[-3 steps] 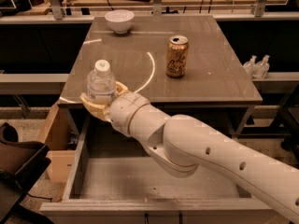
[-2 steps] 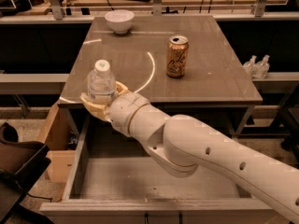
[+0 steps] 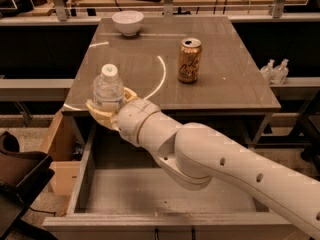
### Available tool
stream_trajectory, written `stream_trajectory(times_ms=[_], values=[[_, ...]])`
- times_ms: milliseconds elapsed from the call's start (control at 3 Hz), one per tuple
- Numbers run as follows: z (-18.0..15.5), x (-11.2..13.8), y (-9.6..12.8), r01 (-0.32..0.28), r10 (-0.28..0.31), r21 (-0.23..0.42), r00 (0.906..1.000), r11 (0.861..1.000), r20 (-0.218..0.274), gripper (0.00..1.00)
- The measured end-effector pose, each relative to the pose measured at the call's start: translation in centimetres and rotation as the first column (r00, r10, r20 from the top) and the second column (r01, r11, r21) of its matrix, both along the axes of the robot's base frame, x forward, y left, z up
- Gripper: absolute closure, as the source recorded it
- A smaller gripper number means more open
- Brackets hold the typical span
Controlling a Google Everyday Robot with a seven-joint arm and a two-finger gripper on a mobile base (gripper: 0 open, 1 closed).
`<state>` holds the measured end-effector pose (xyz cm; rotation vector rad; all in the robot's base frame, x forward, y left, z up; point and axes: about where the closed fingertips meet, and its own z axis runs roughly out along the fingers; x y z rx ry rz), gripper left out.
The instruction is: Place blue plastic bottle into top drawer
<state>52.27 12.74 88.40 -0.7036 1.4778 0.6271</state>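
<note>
The blue plastic bottle (image 3: 107,88), clear with a white cap, stands upright at the front left corner of the table (image 3: 230,79). My gripper (image 3: 106,109) is shut on the bottle, its tan fingers (image 3: 99,115) wrapped round the lower half. My white arm reaches in from the lower right, across the open top drawer (image 3: 85,179). The drawer is pulled out below the table's front edge, its grey inside partly hidden by my arm.
A gold soda can (image 3: 190,60) stands mid-table and a white bowl (image 3: 127,22) at the far edge. Two small bottles (image 3: 275,71) sit on a ledge to the right. A cardboard box (image 3: 57,156) and a dark chair (image 3: 20,181) stand left of the drawer.
</note>
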Motion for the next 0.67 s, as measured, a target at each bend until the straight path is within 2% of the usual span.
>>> stream_trajectory(times_ms=[667], values=[[0.01,0.0,0.0,0.0,0.0,0.0,1.0,1.0,0.0,1.0]])
